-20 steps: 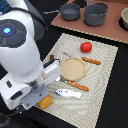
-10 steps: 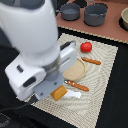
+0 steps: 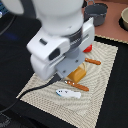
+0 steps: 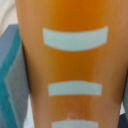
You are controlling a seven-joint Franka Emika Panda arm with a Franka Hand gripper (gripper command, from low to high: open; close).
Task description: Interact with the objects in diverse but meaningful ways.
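Observation:
In the exterior view my arm is blurred and fills the middle of the picture. Its grey gripper (image 3: 71, 69) holds the yellow-orange bread slab (image 3: 78, 75) above the woven mat (image 3: 102, 95), and the fingertips are hidden. One light orange-brown stick (image 3: 93, 62) lies beyond the slab, a wooden knife handle (image 3: 78, 86) in front of it. A white-and-blue oblong piece (image 3: 67, 93) sits near the mat's front. Only a sliver of the red tomato (image 3: 88, 49) peeks out beside the arm. An orange surface with pale bars (image 4: 75, 60) fills the wrist view at very close range, with a grey-teal finger showing at the left edge.
A grey pot (image 3: 97, 13) stands behind the mat and a pale bowl (image 3: 123, 19) sits at the exterior view's far right edge. A black cable (image 3: 30, 92) trails from the arm across the mat's front corner. Dark tabletop surrounds the mat.
The arm has swung from the exterior view's left over the mat's middle. It now covers the round tan piece and most of the tomato, and the gripper has gone up with the bread slab.

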